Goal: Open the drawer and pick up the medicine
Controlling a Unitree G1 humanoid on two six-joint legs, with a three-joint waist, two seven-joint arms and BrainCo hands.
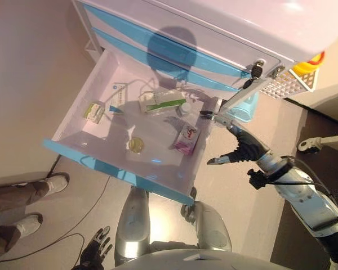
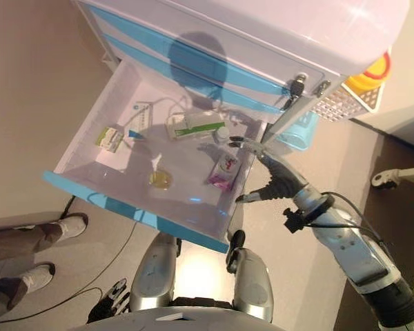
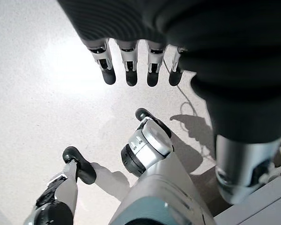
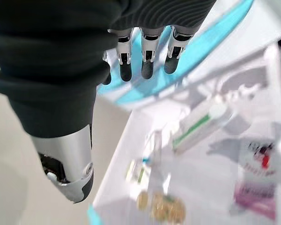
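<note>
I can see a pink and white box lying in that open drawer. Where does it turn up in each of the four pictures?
Left eye view: the pink box lies near the drawer's right wall, just left of the right hand.
Right eye view: the same spot.
Left wrist view: not in it; only floor and my own legs and hand.
Right wrist view: at the right edge.
Shared landmark: the white box with a green stripe.
</note>
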